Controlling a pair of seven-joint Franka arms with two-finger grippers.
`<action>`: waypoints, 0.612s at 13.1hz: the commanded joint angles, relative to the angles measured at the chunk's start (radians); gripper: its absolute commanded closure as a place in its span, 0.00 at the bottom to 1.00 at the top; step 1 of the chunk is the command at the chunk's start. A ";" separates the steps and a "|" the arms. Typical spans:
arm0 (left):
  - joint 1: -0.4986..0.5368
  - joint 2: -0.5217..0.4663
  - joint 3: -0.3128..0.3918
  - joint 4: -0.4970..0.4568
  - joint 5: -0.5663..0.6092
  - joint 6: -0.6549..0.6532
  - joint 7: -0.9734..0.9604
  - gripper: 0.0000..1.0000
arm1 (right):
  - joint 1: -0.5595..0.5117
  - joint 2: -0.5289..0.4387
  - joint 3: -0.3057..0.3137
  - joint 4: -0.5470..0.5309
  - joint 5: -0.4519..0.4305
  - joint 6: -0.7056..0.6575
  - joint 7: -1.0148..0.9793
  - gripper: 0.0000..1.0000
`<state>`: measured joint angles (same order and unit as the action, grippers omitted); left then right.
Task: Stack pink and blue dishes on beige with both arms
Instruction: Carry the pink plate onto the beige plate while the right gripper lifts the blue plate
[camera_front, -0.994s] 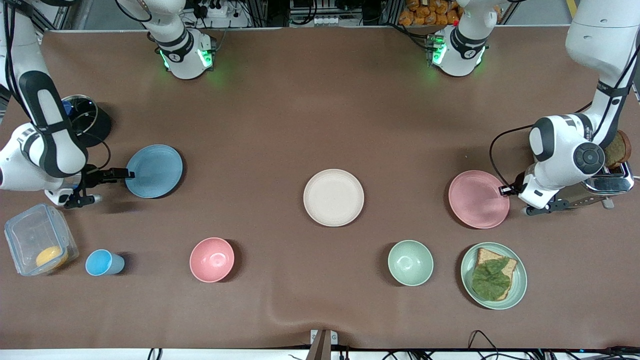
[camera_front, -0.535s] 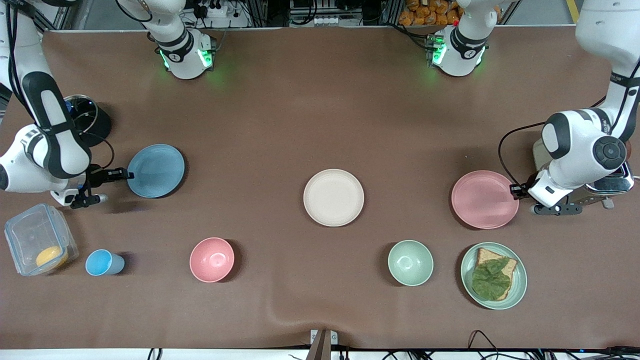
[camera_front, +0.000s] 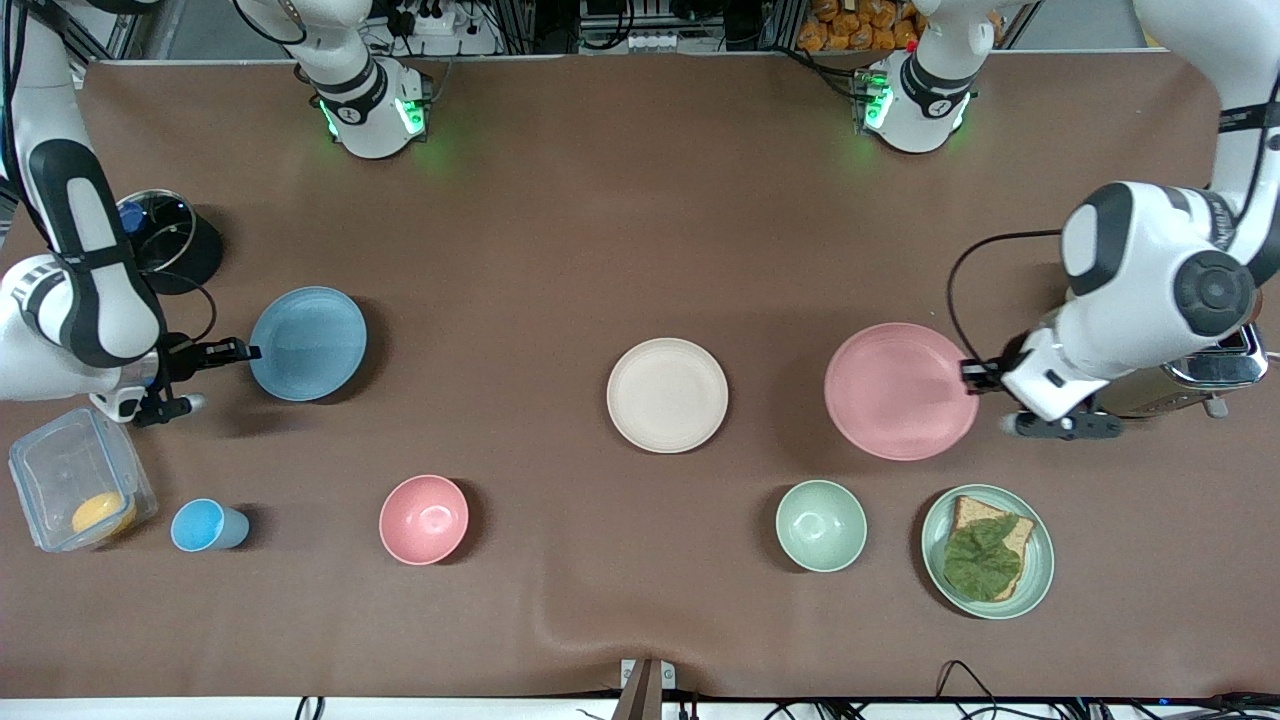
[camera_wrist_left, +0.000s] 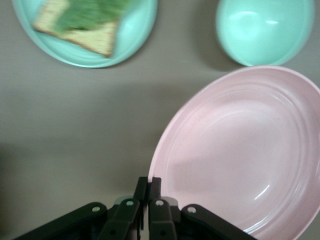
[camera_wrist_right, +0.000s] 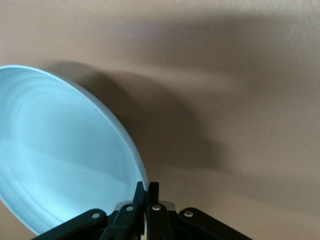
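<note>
The pink plate (camera_front: 900, 391) (camera_wrist_left: 245, 155) hangs tilted above the table between the beige plate (camera_front: 667, 395) and the toaster, its rim pinched by my left gripper (camera_front: 972, 376) (camera_wrist_left: 148, 183), which is shut on it. At the right arm's end of the table the blue plate (camera_front: 308, 343) (camera_wrist_right: 60, 155) is raised a little and tilted, held by its rim in my right gripper (camera_front: 243, 351) (camera_wrist_right: 145, 189), shut on it. The beige plate lies flat and bare at the table's middle.
A pale green bowl (camera_front: 821, 525) (camera_wrist_left: 265, 27) and a green plate with toast and a leaf (camera_front: 987, 551) (camera_wrist_left: 85, 27) sit nearer the front camera than the pink plate. A pink bowl (camera_front: 423, 519), blue cup (camera_front: 207, 526), clear box (camera_front: 78, 490), dark pot (camera_front: 170, 238) and toaster (camera_front: 1215, 365) also stand here.
My left gripper has lifted the pink plate and carried it toward the beige plate. The right gripper has raised and tilted the blue plate slightly, staying near the same spot.
</note>
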<state>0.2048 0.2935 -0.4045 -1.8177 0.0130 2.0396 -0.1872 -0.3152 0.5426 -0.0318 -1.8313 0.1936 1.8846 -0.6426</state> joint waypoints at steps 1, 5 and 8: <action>-0.051 0.039 -0.080 0.032 -0.013 -0.013 -0.205 1.00 | 0.013 0.008 -0.007 0.093 0.015 -0.106 0.001 1.00; -0.203 0.145 -0.080 0.074 -0.018 0.065 -0.445 1.00 | 0.053 0.005 -0.007 0.182 0.007 -0.208 0.081 1.00; -0.281 0.206 -0.080 0.069 -0.015 0.157 -0.580 1.00 | 0.085 0.004 -0.007 0.247 0.006 -0.278 0.139 1.00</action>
<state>-0.0435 0.4548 -0.4884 -1.7783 0.0123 2.1627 -0.7136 -0.2543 0.5420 -0.0313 -1.6381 0.1936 1.6625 -0.5468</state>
